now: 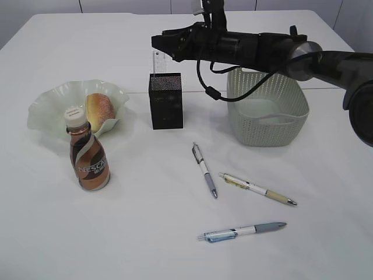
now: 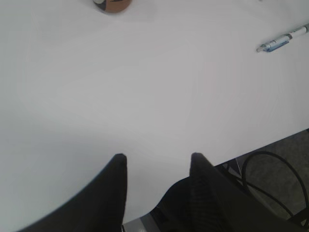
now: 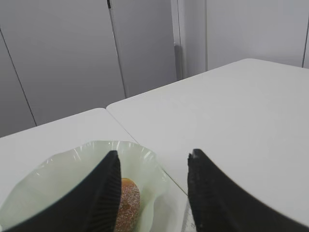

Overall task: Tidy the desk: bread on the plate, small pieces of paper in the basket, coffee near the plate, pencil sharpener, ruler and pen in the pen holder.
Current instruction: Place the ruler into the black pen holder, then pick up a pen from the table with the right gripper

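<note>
The right gripper (image 1: 158,42) reaches across the middle of the table, its arm level above the basket (image 1: 294,125), and hangs just over the black pen holder (image 1: 166,100) with its jaws parted and nothing between them. A clear ruler (image 1: 156,62) stands upright in the holder, its top just below the fingertips, not touching as far as can be told. In the right wrist view the two dark fingers (image 3: 104,193) frame the plate (image 3: 58,166) and the sugared bread (image 3: 126,198) lying on it, well beyond the tool.

The left gripper (image 2: 155,158) hovers well above bare table (image 2: 145,87) near its front edge, jaws about half apart and empty.

The coffee bottle (image 1: 88,153) stands upright just in front of the plate. Three pens lie flat on the table in front of the holder and basket: a grey one (image 1: 205,170), a cream one (image 1: 257,189), and a blue one (image 1: 242,231) nearest the front
</note>
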Controlling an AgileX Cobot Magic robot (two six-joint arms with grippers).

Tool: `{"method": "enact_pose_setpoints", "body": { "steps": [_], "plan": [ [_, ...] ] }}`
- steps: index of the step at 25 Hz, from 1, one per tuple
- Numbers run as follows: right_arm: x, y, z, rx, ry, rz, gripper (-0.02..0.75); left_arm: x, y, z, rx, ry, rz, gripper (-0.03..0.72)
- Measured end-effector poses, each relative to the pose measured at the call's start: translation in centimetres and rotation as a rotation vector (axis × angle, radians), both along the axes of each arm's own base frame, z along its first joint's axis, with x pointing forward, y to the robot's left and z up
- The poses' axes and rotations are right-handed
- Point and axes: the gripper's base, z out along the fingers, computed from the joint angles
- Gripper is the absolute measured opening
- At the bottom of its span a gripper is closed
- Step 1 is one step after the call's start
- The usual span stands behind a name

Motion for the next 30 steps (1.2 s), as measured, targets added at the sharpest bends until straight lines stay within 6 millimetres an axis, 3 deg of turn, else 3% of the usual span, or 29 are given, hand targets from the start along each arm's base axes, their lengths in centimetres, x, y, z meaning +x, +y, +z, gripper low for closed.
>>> {"method": "enact_pose_setpoints", "body": {
  "steps": [5,11,22,26,30],
  "plan": [
    [0.2,-0.5,1.8,0.019,0.163,-0.089,0.335,0.0,0.0,0.0,0.000,0.000,0.000,0.318],
    [-1.2,-1.2,4.6,-0.103,0.411,-0.147,0.335,0.0,0.0,0.0,0.000,0.000,0.000,0.318],
    [-6.3,-0.4,8.8,-0.299,0.774,-0.088,0.336,0.0,0.0,0.0,0.000,0.000,0.000,0.318],
    [-8.1,-1.5,10.5,-0.431,0.842,-0.147,0.336,0.0,0.0,0.0,0.000,0.000,0.000,0.318],
    [-9.0,-2.7,12.7,-0.457,0.871,-0.273,0.336,0.0,0.0,0.1,-0.002,-0.018,0.002,0.318]
  ]
}}
